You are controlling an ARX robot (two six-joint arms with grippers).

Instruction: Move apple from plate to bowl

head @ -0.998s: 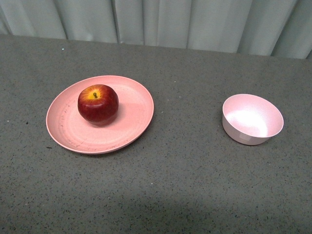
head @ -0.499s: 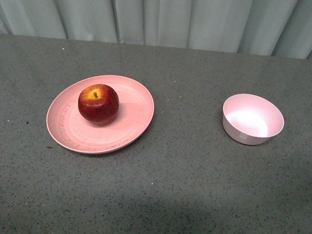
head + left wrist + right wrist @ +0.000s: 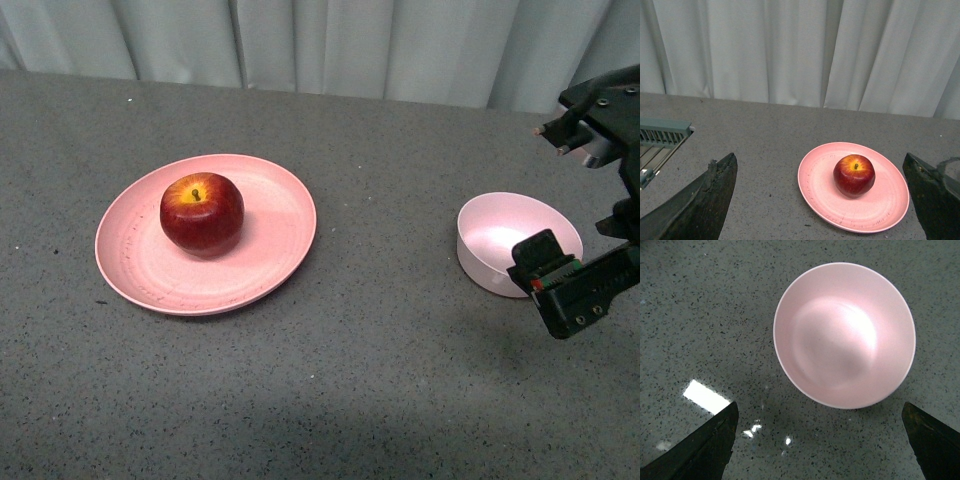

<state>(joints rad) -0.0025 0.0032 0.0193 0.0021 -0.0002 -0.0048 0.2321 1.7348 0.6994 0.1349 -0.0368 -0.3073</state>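
Apple (image 3: pixel 201 213) sitting on the plate (image 3: pixel 270 265), well apart from both jaws.
I'm seeing it upright, glossy dark red, yellow-orange around the stem. The left gripper (image 3: pixel 820 157) is gaping wide, holding nothing, apple ahead of it; the right gripper (image 3: pixel 548 195) is hanging wide open and empty near the bowl (image 3: pixel 500 240).
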